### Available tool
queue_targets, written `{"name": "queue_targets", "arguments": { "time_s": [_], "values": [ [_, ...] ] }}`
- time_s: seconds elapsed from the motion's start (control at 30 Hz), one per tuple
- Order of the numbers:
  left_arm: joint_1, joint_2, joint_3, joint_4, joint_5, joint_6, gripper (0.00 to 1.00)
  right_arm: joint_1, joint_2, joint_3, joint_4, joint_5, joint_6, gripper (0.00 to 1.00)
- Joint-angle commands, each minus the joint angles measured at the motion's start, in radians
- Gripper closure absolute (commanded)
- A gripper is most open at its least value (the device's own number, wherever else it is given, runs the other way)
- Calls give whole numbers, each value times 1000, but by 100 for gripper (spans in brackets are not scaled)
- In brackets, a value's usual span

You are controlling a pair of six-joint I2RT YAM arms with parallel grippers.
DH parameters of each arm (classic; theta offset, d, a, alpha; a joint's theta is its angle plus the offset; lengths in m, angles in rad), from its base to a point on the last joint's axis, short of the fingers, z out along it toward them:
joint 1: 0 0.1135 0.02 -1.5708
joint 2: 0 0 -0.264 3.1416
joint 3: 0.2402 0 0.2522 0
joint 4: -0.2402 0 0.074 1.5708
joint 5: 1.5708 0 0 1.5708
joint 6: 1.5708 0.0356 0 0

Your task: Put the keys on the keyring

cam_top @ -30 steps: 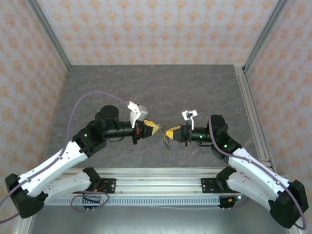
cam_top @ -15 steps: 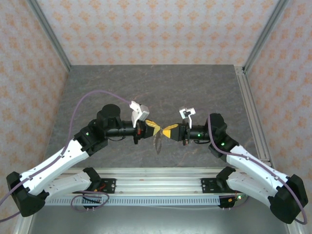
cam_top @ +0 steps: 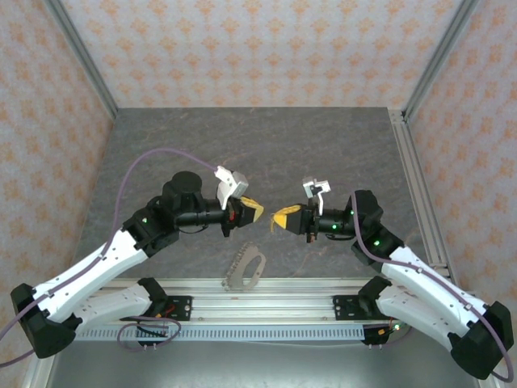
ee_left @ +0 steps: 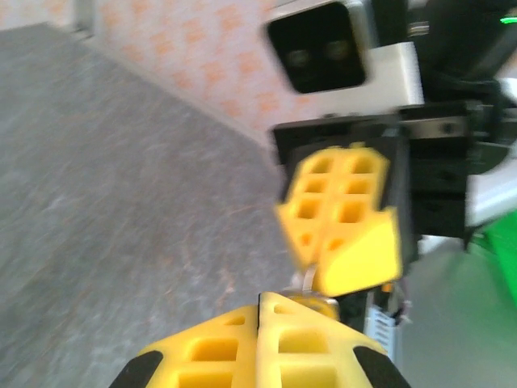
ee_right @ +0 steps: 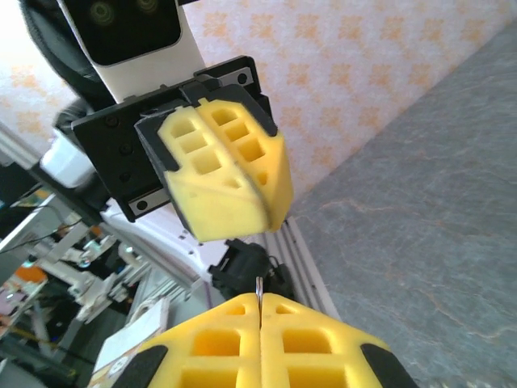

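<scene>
The keyring (cam_top: 235, 271), a pale grey-tan loop, lies flat on the grey table (cam_top: 161, 162) near its front edge, below both grippers. My left gripper (cam_top: 258, 212) (ee_left: 260, 301) is shut, and I see nothing between its yellow fingertips. Facing it a short gap away, my right gripper (cam_top: 277, 221) (ee_right: 259, 297) is shut on a key. Only a thin silvery edge of the key (ee_right: 258, 284) pokes out between the pads, and a brass-yellow bit of it (ee_left: 308, 280) shows under the right fingers (ee_left: 347, 218). Both grippers hover above the table.
The aluminium rail (cam_top: 266, 307) with the arm bases runs just in front of the keyring. Patterned walls close in the back and both sides. Open grey tabletop stretches behind the grippers.
The keyring hung between the two gripper tips; it has dropped to the table near the front edge. The grippers have drawn slightly apart.
</scene>
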Motion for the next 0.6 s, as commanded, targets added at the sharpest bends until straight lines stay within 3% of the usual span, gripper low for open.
{"name": "queue_targets", "arguments": {
  "time_s": [0.0, 0.07, 0.13, 0.2, 0.47, 0.57],
  "values": [
    [42, 95, 87, -268, -231, 18, 100, 5, -23, -5, -82, 115, -68, 100],
    [58, 165, 118, -381, -290, 0, 93, 1, -19, -6, -134, 151, -93, 100],
    [63, 206, 113, -443, -329, -43, 78, -8, -21, -10, -179, 193, -108, 100],
    [63, 215, 88, -490, -357, -92, 69, -25, -29, -21, -205, 227, -108, 100],
    [65, 233, -76, -557, -369, -237, 60, -120, -57, -90, -146, 233, -73, 100],
    [38, 294, -101, -527, -364, -257, 49, -138, -59, -90, -154, 234, -79, 100]
  ]
}}
